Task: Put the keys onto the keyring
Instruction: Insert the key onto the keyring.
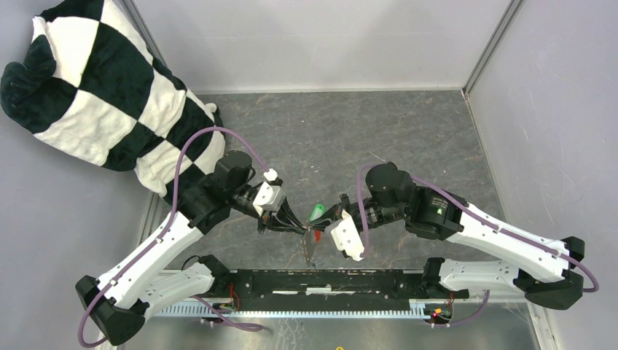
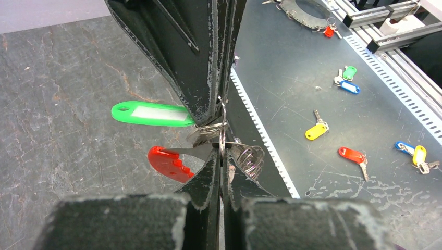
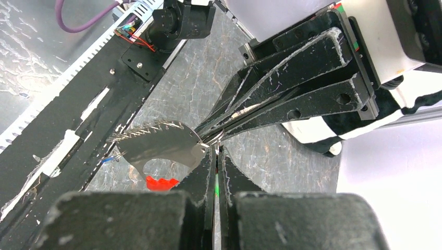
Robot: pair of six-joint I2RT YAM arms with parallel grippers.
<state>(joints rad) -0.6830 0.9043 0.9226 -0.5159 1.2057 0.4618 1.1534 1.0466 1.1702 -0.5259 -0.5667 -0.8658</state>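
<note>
The left gripper (image 2: 221, 156) has its fingers pressed together on the thin keyring (image 2: 223, 133), held in the air above the table's (image 1: 328, 131) near edge. The right gripper (image 3: 216, 153) meets it tip to tip, also pinched flat against the ring from the other side. A flat, curved metal key holder with small rings along its edge hangs just beside the fingertips. A red tag (image 2: 167, 162) dangles below and a green tag (image 2: 151, 113) sticks out above it. A checkered cloth (image 1: 95, 87) lies in the far left corner.
</note>
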